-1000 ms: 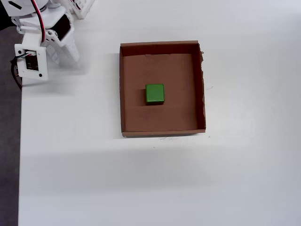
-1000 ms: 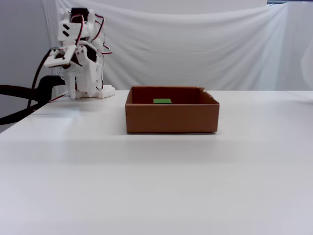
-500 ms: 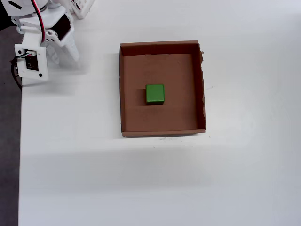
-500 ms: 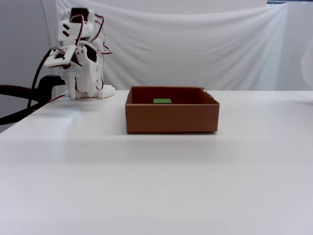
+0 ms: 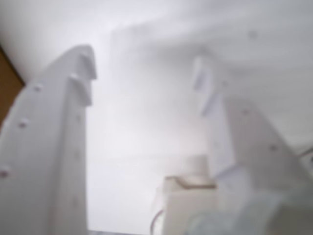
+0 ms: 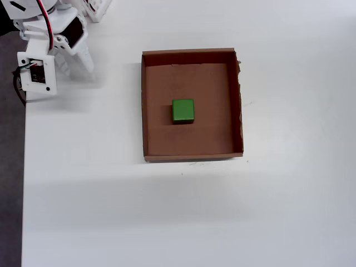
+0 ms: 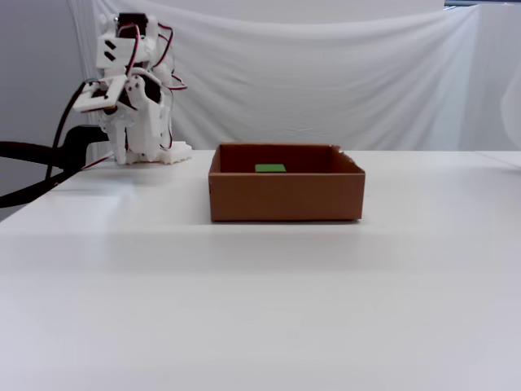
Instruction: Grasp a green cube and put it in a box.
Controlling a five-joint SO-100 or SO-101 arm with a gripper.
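In the blurred wrist view the white plastic two-finger gripper (image 5: 146, 88) stands with its jaws apart: one long finger (image 5: 54, 147) rises along the left side, the other (image 5: 230, 132) on the right, and only pale white surface shows between them. Nothing is held. A sliver of brown shows at the far left edge of that view, too blurred to name.

In the overhead view the white robot arm (image 6: 53, 41) with its red and black wires sits folded at the far left corner of the white table (image 6: 167, 211), well apart from the other things. In the fixed view the same arm (image 7: 130, 98) stands at the far left, in front of a white cloth backdrop (image 7: 326, 81), its gripper pointing down close to the tabletop.

To the right of the arm lies the shallow rectangular brown cardboard box (image 6: 238, 105), its right wall slightly ragged. The small bright green cube (image 6: 183, 111) rests on the box floor near the middle, clear of all four walls. In the fixed view only the cube's top (image 7: 270, 169) shows above the near wall of the box (image 7: 285, 195).
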